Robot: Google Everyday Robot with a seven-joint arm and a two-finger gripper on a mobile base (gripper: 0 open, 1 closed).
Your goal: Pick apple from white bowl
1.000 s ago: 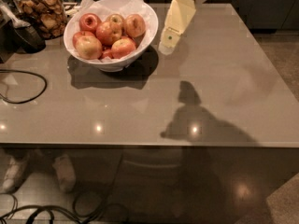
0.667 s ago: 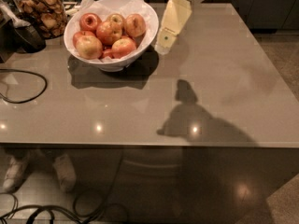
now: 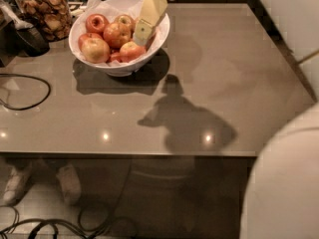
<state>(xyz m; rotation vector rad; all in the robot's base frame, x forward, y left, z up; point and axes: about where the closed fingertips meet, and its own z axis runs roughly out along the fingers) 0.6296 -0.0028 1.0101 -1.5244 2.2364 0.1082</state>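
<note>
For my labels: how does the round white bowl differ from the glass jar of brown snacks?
The round white bowl is opaque; the glass jar is transparent. The bowl holds red-yellow apples, the jar brown snacks. The cream gripper hangs over the bowl, not the jar. Both stand on the grey table.

Likely an office break room or snack corner: a glossy grey tabletop [image 3: 224, 83] carries a bowl [image 3: 124, 67] of apples [image 3: 95, 49] and a snack jar [image 3: 47, 14] (cables [image 3: 49, 87] trail across it); the gripper [image 3: 141, 35] hangs over the bowl.
</note>
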